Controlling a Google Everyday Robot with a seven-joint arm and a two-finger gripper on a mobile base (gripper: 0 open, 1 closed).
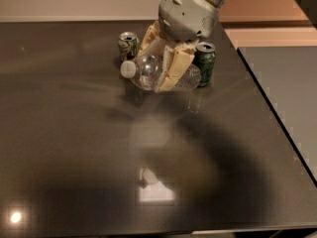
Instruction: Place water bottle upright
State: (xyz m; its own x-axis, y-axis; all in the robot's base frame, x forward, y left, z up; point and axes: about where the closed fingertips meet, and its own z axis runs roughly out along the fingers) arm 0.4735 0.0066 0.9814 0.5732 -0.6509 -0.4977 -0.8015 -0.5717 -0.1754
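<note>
Looks like an office or lab test area, prob. not a home: big dark glossy surface [74, 157], bare cream wall [74, 1] behind, second matching surface [287, 83] just to the right. Overhead light glare [156, 193] mirrored in the top. Few items out, all near the back edge: white can [128, 45], green can [204, 62], and between them a robot hand [154, 72] clamped round a water bottle [142, 71] lying sideways.
</note>
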